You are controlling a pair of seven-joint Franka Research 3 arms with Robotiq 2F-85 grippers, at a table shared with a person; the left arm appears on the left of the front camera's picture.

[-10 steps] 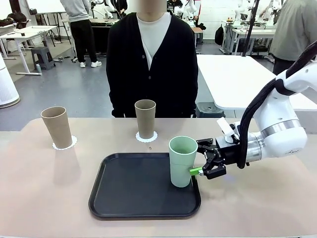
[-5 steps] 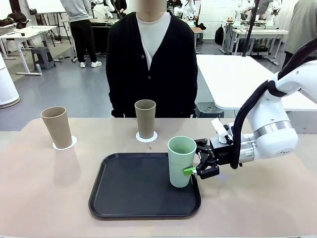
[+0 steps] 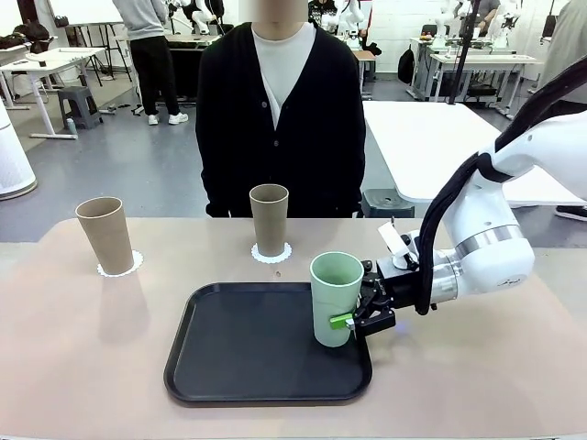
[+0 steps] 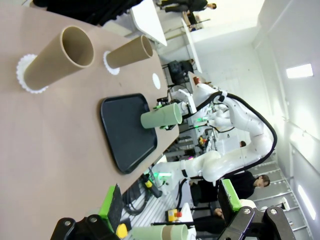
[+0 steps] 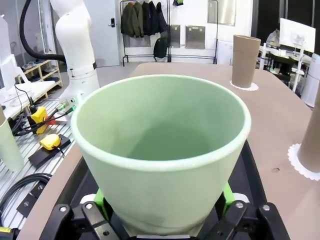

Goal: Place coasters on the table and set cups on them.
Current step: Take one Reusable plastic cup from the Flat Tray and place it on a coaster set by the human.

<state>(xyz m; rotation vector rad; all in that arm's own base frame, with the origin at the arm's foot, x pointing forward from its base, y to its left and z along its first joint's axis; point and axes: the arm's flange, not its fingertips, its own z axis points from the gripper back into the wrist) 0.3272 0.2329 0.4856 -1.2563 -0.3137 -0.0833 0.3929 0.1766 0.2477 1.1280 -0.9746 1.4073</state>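
Beige surface [image 3: 73, 348], person standing at far edge. Black tray [image 3: 248, 344] near the front edge, centre. Right claw [image 3: 353, 321] clamped on mint cup [image 3: 335, 298], upright at the tray's right edge. Two tan cups [image 3: 105, 236] on coasters [image 3: 120, 268] toward far edge. Left claw [image 4: 167, 207] wide open, empty.
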